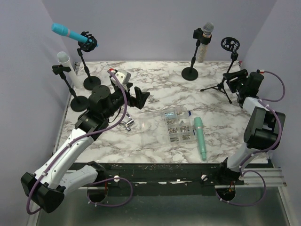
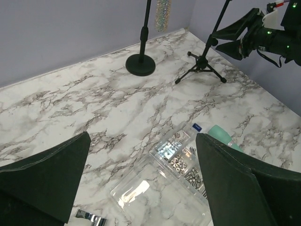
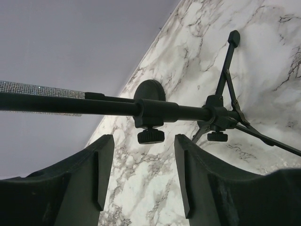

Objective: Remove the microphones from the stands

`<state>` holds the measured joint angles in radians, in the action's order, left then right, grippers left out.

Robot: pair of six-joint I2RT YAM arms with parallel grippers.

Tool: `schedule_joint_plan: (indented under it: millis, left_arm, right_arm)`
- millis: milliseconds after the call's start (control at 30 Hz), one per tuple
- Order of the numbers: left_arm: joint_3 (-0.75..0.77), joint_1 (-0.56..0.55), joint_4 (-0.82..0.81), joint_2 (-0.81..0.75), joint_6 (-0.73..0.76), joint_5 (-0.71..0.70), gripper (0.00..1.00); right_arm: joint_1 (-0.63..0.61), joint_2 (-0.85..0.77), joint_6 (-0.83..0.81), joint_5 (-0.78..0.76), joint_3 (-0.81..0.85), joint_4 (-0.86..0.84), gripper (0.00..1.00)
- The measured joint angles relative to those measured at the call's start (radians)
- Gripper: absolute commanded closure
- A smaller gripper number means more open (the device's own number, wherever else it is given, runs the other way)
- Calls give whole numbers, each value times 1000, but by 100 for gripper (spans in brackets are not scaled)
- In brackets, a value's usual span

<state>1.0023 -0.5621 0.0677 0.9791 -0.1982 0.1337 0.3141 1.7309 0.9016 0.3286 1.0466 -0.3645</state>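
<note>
Two grippers gaped empty: the left gripper (image 1: 140, 96) hovered over the table (image 1: 155, 141); the glittery microphone (image 1: 205, 40) sat ungrasped in its round-based stand (image 1: 193, 59); the right gripper (image 1: 233, 77) hung beside the tripod stand (image 1: 220, 86), seemingly mid-approach. Clasping the tripod stand looked next.

The top camera looks down from behind over the whole table (image 1: 150, 94). The left wrist camera faces 1 o'clock from mid-distance; the right one sits close at the tripod stand (image 3: 188, 113), shared by all.

No legible text or markings anywhere.
</note>
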Motion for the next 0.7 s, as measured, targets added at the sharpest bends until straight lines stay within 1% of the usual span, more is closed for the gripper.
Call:
schedule_joint_plan:
  millis: [100, 233, 400, 500, 567, 600, 700]
  left_arm:
    - [-12, 0, 0, -10, 15, 10, 1]
    - [-12, 0, -7, -10, 24, 32, 1]
    - [-12, 0, -7, -8, 40, 36, 1]
    - [-12, 0, -6, -3, 45, 36, 1]
    - [-12, 0, -6, -1, 47, 36, 2]
    - [-12, 0, -6, -1, 48, 36, 1]
    - [-12, 0, -6, -1, 53, 36, 2]
  right_arm:
    - [0, 7, 18, 3, 0, -16, 50]
    - [0, 34, 38, 6, 14, -35, 51]
    - [0, 53, 50, 6, 14, -39, 62]
    - [0, 53, 55, 6, 14, -45, 79]
    - [0, 54, 50, 6, 14, -46, 86]
    - [0, 55, 49, 6, 14, -46, 87]
    - [0, 55, 33, 4, 14, -45, 99]
